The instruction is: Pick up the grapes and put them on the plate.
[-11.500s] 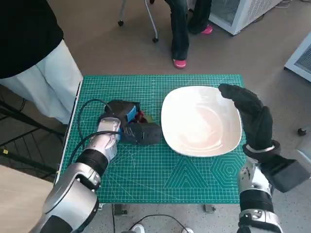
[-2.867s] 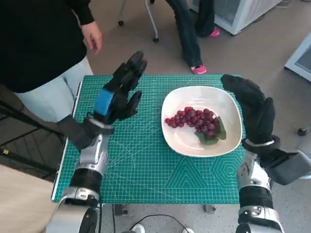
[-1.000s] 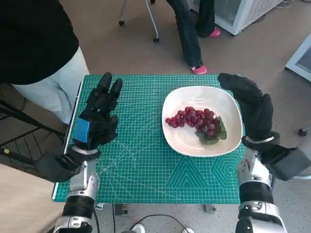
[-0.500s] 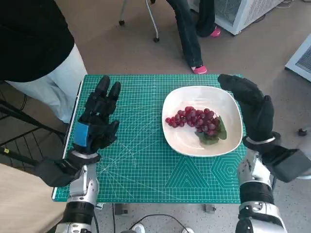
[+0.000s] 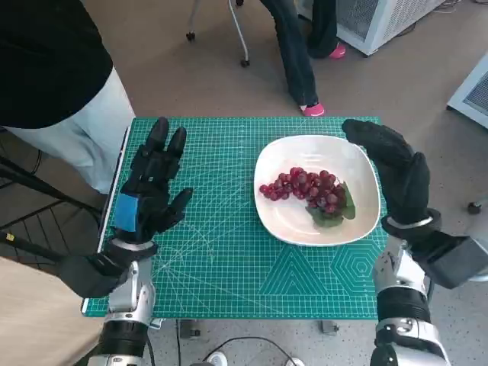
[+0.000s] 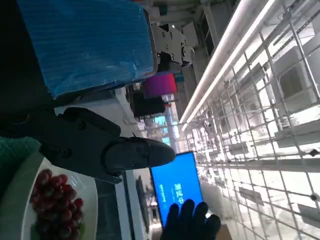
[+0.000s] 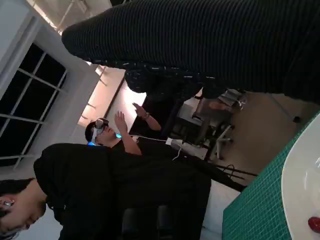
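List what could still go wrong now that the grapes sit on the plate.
1. The right hand hovers open by the far right corner of the plate; pulling it back carelessly might clip the rim and shift the plate.
2. The grapes form a loose bunch; a jolt might roll some off.
3. The left hand is raised open near a person at the table's left edge.

Your left hand has let go of the grapes, which now lie on the plate, and has drawn back, fingers spread, over the tabletop's left edge.
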Motion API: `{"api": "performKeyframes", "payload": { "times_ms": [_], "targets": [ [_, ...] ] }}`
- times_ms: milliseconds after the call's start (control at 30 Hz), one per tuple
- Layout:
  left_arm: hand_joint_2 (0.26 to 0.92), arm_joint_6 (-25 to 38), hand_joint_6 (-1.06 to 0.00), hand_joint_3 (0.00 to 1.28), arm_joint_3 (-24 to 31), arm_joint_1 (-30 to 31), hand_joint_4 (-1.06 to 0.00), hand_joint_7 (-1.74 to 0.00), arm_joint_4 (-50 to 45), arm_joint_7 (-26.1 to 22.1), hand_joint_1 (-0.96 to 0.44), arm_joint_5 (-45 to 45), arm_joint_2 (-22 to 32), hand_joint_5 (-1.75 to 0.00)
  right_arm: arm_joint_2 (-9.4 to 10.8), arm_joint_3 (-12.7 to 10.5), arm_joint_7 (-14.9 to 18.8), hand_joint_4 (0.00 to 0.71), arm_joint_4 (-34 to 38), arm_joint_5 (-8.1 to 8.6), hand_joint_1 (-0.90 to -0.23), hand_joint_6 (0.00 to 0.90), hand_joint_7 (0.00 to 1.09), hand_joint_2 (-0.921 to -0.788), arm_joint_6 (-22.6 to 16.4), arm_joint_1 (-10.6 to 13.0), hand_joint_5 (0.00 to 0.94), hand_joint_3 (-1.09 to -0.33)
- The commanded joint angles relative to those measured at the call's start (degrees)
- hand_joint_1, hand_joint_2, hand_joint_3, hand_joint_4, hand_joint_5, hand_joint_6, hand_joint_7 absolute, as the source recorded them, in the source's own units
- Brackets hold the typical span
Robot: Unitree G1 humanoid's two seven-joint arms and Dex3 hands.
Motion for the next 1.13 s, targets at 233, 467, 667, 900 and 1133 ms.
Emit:
{"api": "performKeyframes", "payload": {
  "times_ms": [233,467,667,900,1133],
  "targets": [
    [0.921,-2.93,-0.29,0.43,-0.83,0.80,-0.33,-0.04,0.71,3.56,-0.02,4.37,0.25,-0.02,-0.39,0.27,0.14,0.341,0.50,-0.52,-0.513,0.324,0.00,-0.921,0.87,1.19,0.002,-0.547],
    [0.921,-2.68,-0.32,0.43,-1.22,0.73,-0.33,-0.05,1.01,3.52,-0.02,4.56,0.94,-0.02,-0.32,0.29,0.11,0.343,0.15,-0.44,-0.515,0.326,0.00,-0.921,0.85,1.25,0.002,-0.543],
    [0.921,-1.83,-0.34,0.41,-1.63,0.86,-0.33,-0.06,0.45,2.88,-0.04,4.15,1.56,-0.01,-0.22,0.31,-0.07,0.345,-0.21,-0.45,-0.510,0.328,0.00,-0.921,0.70,1.39,0.002,-0.541],
    [0.921,-0.57,-0.36,0.40,-2.13,0.92,-0.33,-0.07,-0.23,2.23,-0.06,4.06,2.23,-0.01,-0.25,0.09,0.20,0.346,-0.16,-0.05,-0.508,0.328,0.00,-0.921,0.86,1.35,0.002,-0.541],
    [0.921,0.87,-0.36,0.37,-2.56,1.27,-0.34,-0.07,-1.26,1.73,-0.08,3.76,2.76,-0.01,-0.13,-0.01,0.44,0.345,-0.28,0.21,-0.512,0.328,0.00,-0.921,0.65,1.46,0.001,-0.542]
  ]
}}
